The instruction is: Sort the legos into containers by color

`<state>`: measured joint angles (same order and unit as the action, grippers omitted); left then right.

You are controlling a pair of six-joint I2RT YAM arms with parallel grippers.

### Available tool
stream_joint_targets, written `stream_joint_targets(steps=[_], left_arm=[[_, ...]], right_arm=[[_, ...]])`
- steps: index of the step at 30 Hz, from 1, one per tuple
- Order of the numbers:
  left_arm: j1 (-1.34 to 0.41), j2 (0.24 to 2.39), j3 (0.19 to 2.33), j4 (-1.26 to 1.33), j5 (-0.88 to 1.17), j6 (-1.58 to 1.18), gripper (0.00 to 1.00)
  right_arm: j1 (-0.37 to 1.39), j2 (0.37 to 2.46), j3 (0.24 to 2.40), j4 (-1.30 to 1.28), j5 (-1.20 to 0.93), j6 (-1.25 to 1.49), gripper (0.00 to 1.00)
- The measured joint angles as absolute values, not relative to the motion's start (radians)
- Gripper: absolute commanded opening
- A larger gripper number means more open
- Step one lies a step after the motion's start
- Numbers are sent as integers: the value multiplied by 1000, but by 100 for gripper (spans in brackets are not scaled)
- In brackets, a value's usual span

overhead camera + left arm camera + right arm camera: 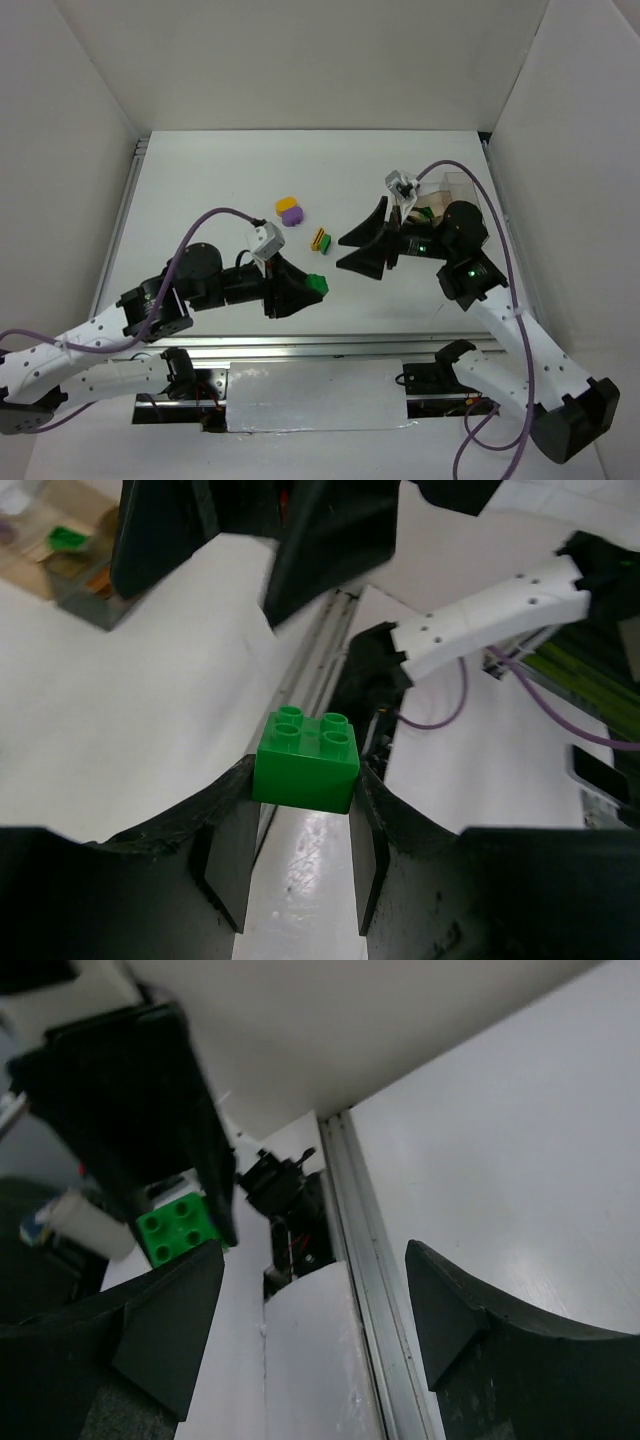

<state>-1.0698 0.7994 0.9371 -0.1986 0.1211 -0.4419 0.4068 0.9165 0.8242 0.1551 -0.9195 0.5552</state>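
- The left gripper (308,288) is clamped on a green brick (317,284), 1 finger against each of 2 opposite side walls. In the left wrist view its 4 studs sit clear of both pads, so the brick stays level and should drop cleanly on release.
- That brick sits at the very tips of the claw, raised over the white table top. The claw points toward the right arm, which suggests a carry to the containers.
- Ahead of the left claw and off to its left, well apart from it, a yellow brick (286,203) and a purple brick (292,215) lie touching.
- A yellow brick and a green brick lie side by side between the 2 claws.
- The right gripper (350,245) is spread wide and holds nothing, with that pair just beyond its tips. It is probably lined up to take the brick from the left claw.
- The container (462,182) sits behind the right claw, beside its wrist. In the left wrist view 1 compartment holds a green piece (65,537), the likely home for the held brick.
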Motion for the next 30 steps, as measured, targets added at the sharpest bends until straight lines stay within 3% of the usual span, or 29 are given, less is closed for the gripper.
stream_joint_targets(steps=[10,23,30], left_arm=[[-1067,910,989,-88,418,-443,0],[-1065,960,1003,-68,439,-451,0],[-1065,967,1003,-66,429,-451,0]], right_arm=[[514,759,814,80,-1020,423,74],[603,680,759,76,-1093,434,75],[652,678,759,68,-1053,425,64]])
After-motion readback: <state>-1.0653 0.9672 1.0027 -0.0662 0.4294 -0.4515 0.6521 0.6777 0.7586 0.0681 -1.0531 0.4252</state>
